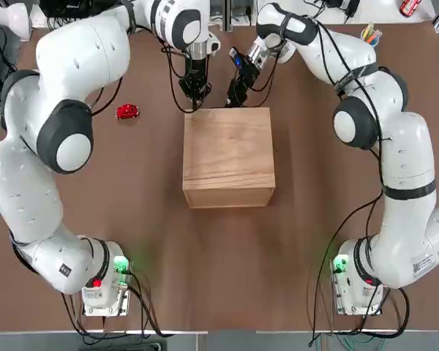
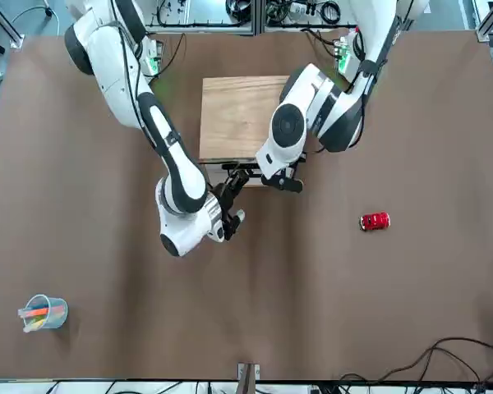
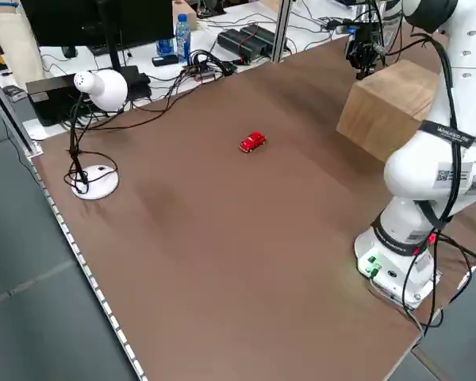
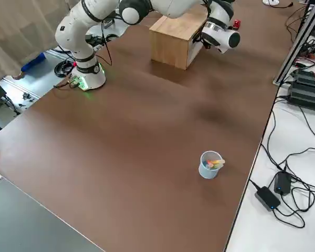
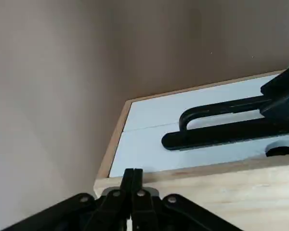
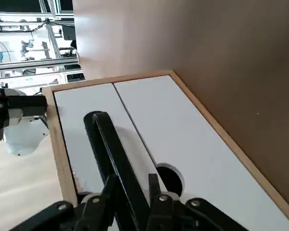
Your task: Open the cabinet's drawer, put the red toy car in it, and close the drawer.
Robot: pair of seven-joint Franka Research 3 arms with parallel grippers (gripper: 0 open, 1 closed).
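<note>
Light-wood cabinet (image 1: 228,156) sits mid-surface, rigid; your right claw (image 6: 130,202) clamps its stiff black drawer handle (image 6: 108,149). Left claw (image 5: 133,180) rests pinched together. Red toy car (image 1: 127,111), light and slippery, waits toward the left edge.

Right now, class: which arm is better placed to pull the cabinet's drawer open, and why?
The right. The right gripper has its jaws around the black handle on the cabinet; the left gripper, jaws shut, sits at the cabinet's top edge, holding nothing.
</note>
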